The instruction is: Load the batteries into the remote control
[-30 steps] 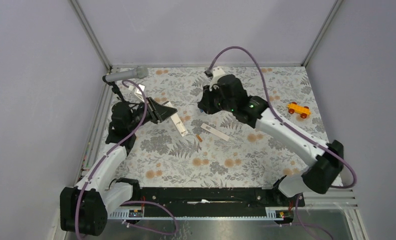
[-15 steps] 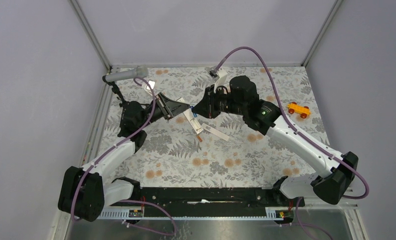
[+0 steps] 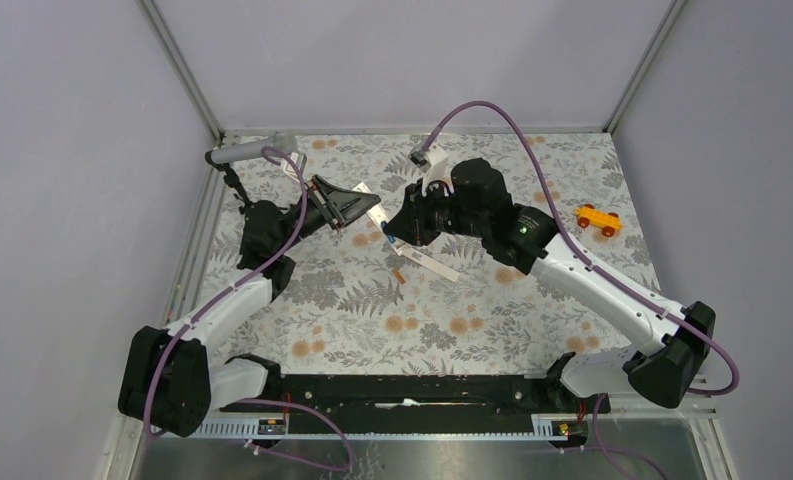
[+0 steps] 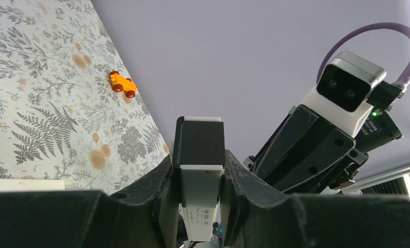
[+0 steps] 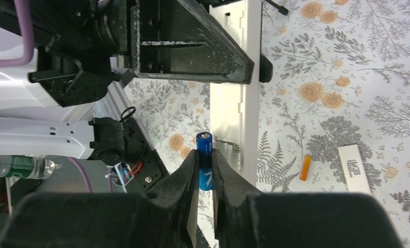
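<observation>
My left gripper [image 3: 369, 213] is shut on the white remote control [image 3: 376, 216] and holds it above the mat; in the left wrist view [image 4: 200, 173] the remote [image 4: 199, 186] sits between the fingers. My right gripper [image 3: 391, 233] is shut on the blue battery [image 5: 205, 161], held upright in the right wrist view [image 5: 205, 155] right beside the remote's open battery slot [image 5: 232, 139]. The orange battery [image 3: 399, 276] lies on the mat, also in the right wrist view [image 5: 306, 168]. The white cover [image 3: 434, 263] lies beside it.
A grey microphone [image 3: 253, 150] on a black tripod stands at the back left. An orange-yellow toy car [image 3: 597, 219] sits at the right, also in the left wrist view [image 4: 123, 84]. The floral mat [image 3: 472, 320] lies inside grey walls.
My left gripper has raised the remote a little higher and swung it right towards the middle. My right gripper has come across to it with the blue battery.
</observation>
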Controlling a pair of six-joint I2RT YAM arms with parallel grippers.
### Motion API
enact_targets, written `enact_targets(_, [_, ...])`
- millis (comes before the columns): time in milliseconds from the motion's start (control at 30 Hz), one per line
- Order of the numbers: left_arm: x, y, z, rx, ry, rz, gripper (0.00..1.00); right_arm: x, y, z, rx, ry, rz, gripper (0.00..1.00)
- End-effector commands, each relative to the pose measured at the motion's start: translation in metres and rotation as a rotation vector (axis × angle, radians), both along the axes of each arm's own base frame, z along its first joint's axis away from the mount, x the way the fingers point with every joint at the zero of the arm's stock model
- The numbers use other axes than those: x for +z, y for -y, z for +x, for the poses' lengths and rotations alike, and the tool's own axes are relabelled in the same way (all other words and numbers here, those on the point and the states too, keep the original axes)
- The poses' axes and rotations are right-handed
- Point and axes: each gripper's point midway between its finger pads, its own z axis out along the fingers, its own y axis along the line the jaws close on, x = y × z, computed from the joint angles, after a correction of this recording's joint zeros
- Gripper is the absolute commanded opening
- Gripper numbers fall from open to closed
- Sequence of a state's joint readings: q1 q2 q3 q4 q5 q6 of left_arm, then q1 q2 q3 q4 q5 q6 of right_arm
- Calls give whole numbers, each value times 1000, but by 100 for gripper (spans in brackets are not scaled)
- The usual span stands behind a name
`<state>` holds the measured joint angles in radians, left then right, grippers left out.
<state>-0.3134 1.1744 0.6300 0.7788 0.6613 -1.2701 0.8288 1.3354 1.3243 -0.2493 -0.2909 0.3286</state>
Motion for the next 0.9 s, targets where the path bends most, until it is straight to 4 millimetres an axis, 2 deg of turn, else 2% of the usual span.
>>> enact_targets(0, [40,-1,-1,5,93,-71,0,1,2,7,-14,68,-31,14])
enact_targets(300, [46,1,-1,-13,80,-72,0,-7,1,12,-3,95,-65,14])
enact_targets(567, [51,0,2,-2,99,-91,0,-7,2,6,17,79,-68,28])
enact_targets(667, [50,0,2,0,101,-89,0,-1,2,8,0,75,-58,31])
enact_targets(767, [47,0,3,9,100,-74,0,13,3,11,-33,74,-38,41])
enact_targets(867, [43,-1,7,28,105,-49,0,32,6,18,-93,58,-17,58])
